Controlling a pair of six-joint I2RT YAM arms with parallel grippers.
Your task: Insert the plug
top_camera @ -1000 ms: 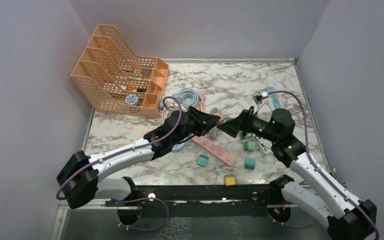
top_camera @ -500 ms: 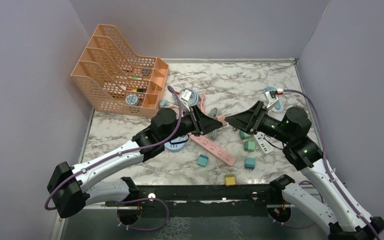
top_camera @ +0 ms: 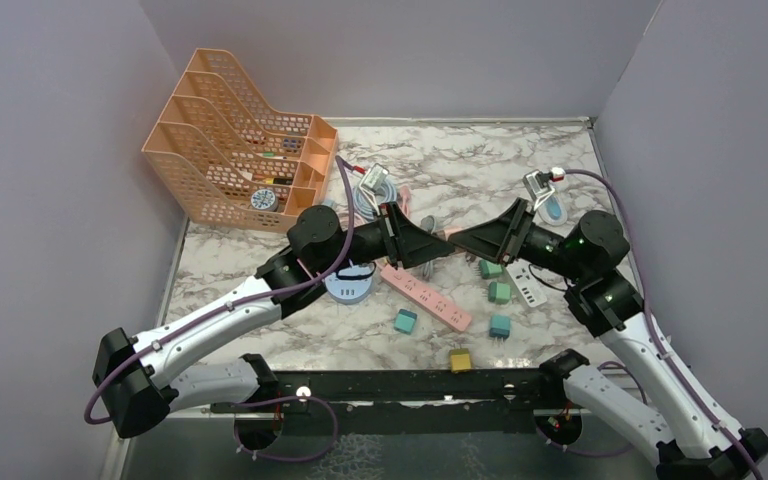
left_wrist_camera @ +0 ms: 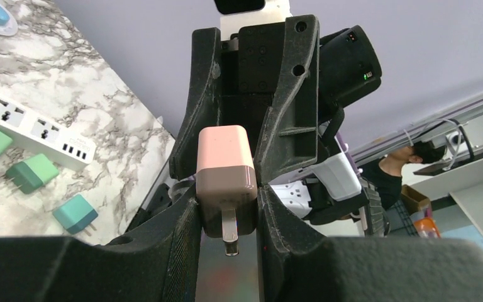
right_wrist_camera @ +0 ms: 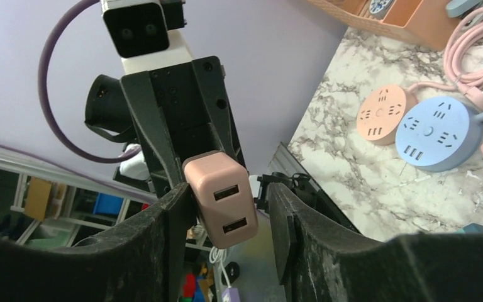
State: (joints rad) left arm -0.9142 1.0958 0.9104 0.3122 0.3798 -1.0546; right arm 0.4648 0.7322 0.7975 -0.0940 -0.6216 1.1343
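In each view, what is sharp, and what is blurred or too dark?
Top external view: evenly lit, sharp, marble table without glare. Left wrist view: pink charger sharp, left gripper dark and soft. Right wrist view: charger sharp, right gripper dark, room behind blurred.

The plug point(left_wrist_camera: 225, 182) is a small pink block, paler on one half and duskier toward the end that carries its flat metal prong. The opposite face has two USB ports. It hangs above the middle of the counter point(top_camera: 460, 180), its darker half clamped in the left end effector point(left_wrist_camera: 226, 204). Its port end sits between the fingers of the right end effector point(right_wrist_camera: 226, 195), with a gap on one side.
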